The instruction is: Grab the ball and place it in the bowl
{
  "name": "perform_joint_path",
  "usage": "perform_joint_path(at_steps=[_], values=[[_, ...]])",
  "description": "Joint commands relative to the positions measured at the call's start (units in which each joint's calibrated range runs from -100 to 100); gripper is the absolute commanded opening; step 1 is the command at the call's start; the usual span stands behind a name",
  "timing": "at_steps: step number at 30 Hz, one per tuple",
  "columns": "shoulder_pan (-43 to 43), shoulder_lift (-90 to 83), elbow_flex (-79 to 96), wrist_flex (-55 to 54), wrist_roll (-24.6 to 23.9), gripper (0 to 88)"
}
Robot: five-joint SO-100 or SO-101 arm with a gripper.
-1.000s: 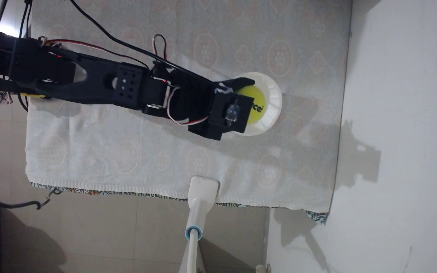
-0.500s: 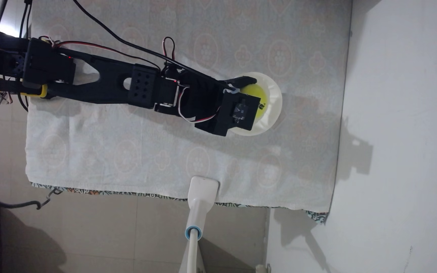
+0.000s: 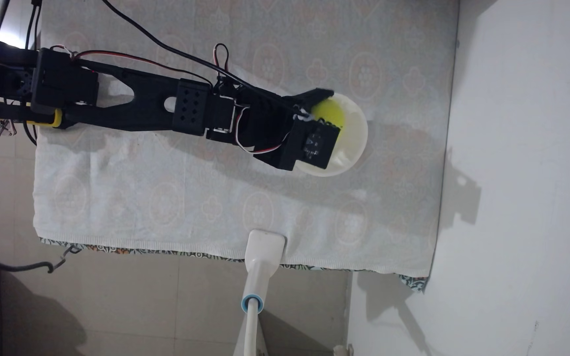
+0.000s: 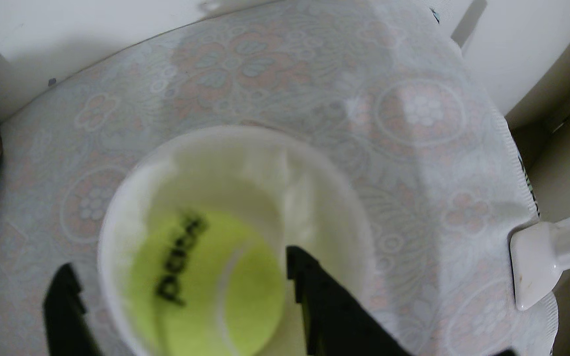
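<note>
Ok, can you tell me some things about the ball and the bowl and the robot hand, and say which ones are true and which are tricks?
1. The ball lies inside the bowl. True.
2. The gripper is squeezing the ball. False: its jaws stand open, one finger on each side, in the wrist view.
3. The ball is red. False: it is yellow-green with black lettering.
4. The bowl stands on a patterned cloth. True.
5. The bowl is tipped over. False: it sits upright.
</note>
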Motion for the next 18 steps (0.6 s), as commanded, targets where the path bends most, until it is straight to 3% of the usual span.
perform_joint_path(at_steps=[1, 12, 18], values=[[-0.5, -5.5, 3.4, -3.9, 0.7, 54.3], [-2.2, -18.0, 11.8, -7.3, 2.7, 55.3], [-3.0, -23.7, 8.4, -2.7, 3.6, 54.3]])
